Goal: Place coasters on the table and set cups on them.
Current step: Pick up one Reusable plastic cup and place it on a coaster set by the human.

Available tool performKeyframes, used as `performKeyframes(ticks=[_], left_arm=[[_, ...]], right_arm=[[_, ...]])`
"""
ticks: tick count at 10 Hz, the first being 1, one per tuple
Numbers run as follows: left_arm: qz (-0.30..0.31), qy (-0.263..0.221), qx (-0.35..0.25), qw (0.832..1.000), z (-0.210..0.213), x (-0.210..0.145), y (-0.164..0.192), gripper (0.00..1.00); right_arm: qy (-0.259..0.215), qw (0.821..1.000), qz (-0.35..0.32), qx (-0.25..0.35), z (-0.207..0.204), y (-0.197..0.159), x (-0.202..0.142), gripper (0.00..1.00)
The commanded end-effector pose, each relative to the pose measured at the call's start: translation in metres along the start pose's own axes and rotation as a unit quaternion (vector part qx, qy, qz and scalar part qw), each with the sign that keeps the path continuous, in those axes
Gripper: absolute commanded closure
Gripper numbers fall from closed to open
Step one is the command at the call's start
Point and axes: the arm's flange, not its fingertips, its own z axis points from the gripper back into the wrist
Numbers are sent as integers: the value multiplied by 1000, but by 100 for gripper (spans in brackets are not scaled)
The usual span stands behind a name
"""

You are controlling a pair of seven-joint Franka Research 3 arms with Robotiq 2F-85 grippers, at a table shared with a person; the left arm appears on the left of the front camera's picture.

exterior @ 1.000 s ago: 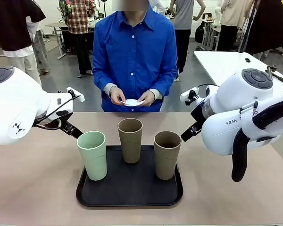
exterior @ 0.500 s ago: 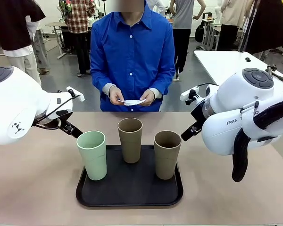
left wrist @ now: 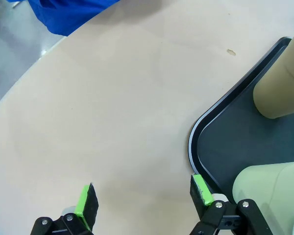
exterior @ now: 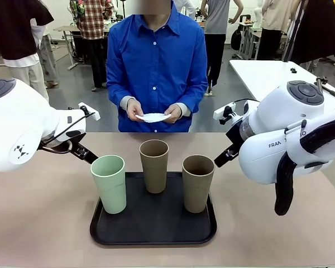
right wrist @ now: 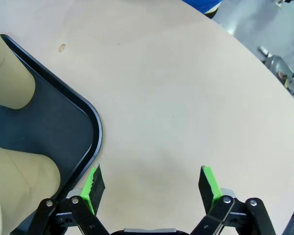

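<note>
Coasters (exterior: pixel 154 117) lifted slightly in person's hands (exterior: pixel 135 110); cups (exterior: pixel 154 166) on tray (exterior: pixel 156 226); L gripper (left wrist: pixel 142 193), R gripper (right wrist: pixel 154 183) spread, empty. Next: coasters onto table (exterior: pixel 39 212).

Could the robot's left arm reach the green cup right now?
Probably yes: the open left gripper hangs over the table beside the tray, with the green cup close by and nothing between.

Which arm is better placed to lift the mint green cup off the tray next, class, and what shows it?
Left. The left tool, open, hangs beside the tray corner nearest the mint green cup; the right tool, also open, is off the tray's other side, by a tan cup.
</note>
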Motion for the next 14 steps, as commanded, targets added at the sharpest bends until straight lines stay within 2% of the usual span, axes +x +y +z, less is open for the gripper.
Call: performKeyframes(ticks=[1,3,4,5,7,8,9,11,12,13,14], left_arm=[[0,0,0,1000,0,0,0,0],[0,0,0,1000,0,0,0,0],[-13,-3,8,1000,21,3,14,0],[-31,-3,-18,999,48,5,19,0],[-44,-6,-24,999,105,-2,15,0],[-42,15,-41,998,126,-4,14,0],[-41,45,-48,997,139,-11,11,0],[-28,89,-60,994,164,-42,-2,0],[-25,102,-75,992,164,-54,-5,0],[2,95,-46,994,152,-58,-5,0],[-36,93,-63,993,165,-27,3,0]], right_arm=[[0,1000,0,0,0,0,0,0],[0,1000,0,0,0,0,0,0],[2,1000,-5,-2,13,-3,6,0],[-2,1000,-18,7,36,-3,12,0],[35,999,-25,2,95,7,12,0],[55,998,-42,3,124,12,8,0],[90,995,-53,10,146,18,-3,0],[122,991,-57,21,176,41,-48,0],[131,988,-69,38,169,45,-69,0],[146,987,-61,33,152,42,-81,0],[127,990,-53,17,182,29,-27,0]])
